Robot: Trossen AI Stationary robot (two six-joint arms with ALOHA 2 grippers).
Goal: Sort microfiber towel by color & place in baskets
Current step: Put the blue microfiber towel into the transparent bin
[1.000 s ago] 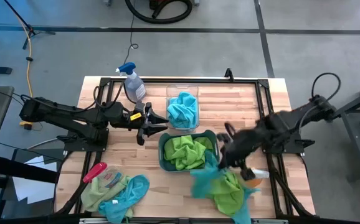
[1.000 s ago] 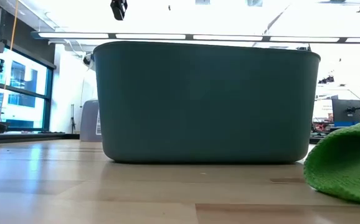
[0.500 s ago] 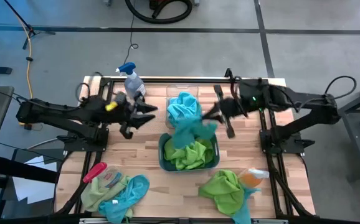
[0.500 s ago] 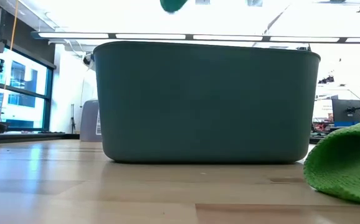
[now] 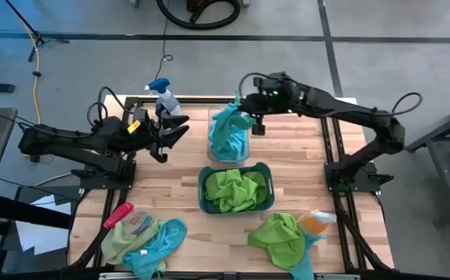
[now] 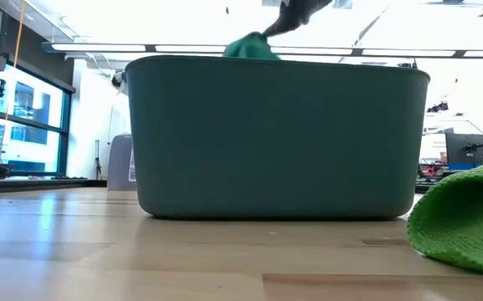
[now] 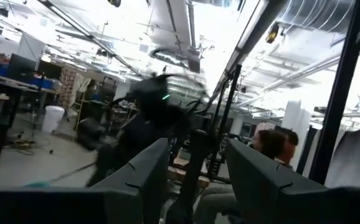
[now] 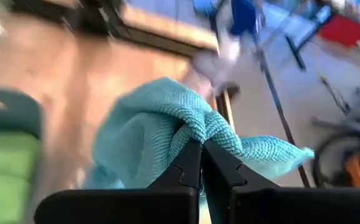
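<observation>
Dark teal basket (image 6: 275,138) perhaps hides clear bin.

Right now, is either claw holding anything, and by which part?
The right claw pinches a soft turquoise microfiber towel by a bunched fold, above the clear narrow plastic basket. The left claw holds nothing.

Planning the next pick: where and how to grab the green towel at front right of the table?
Take the lime green towel at its raised fold near the middle, coming straight down from above. It lies in a crumpled heap on the table, so a ridge gives the fingers something to pinch; the orange item crowds its right edge.
</observation>
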